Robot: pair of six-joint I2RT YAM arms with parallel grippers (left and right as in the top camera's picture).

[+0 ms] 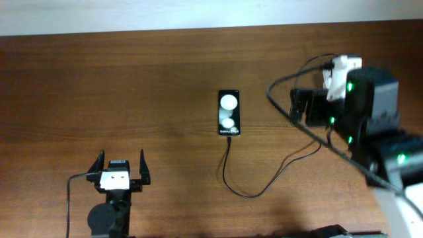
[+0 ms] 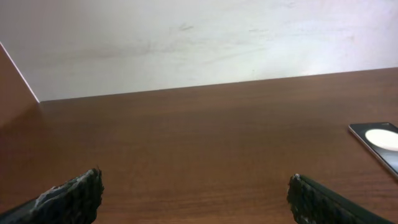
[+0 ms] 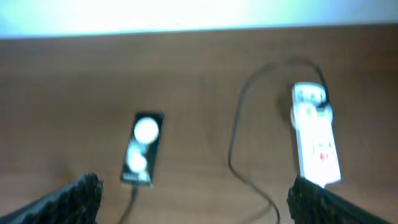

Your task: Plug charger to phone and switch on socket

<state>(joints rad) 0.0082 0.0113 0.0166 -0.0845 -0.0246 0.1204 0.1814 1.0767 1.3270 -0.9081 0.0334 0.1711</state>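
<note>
The phone (image 1: pixel 229 112) lies flat mid-table, with two white round spots on its face. It also shows in the right wrist view (image 3: pixel 142 149) and at the right edge of the left wrist view (image 2: pixel 380 140). The charger cable (image 1: pixel 250 194) meets the phone's near short edge, loops, and runs right under the right arm; it also shows in the right wrist view (image 3: pixel 235 140). The socket (image 3: pixel 316 144) lies right of the phone, with the white adapter at its far end and red marks. My right gripper (image 3: pixel 199 199) is open and raised, its right finger over the socket's near end. My left gripper (image 1: pixel 121 165) is open and empty at front left.
The right arm (image 1: pixel 367 109) covers most of the socket in the overhead view. A white wall (image 2: pixel 199 43) runs along the table's far edge. Bare brown wood (image 1: pixel 132 86) lies between the left gripper and the phone.
</note>
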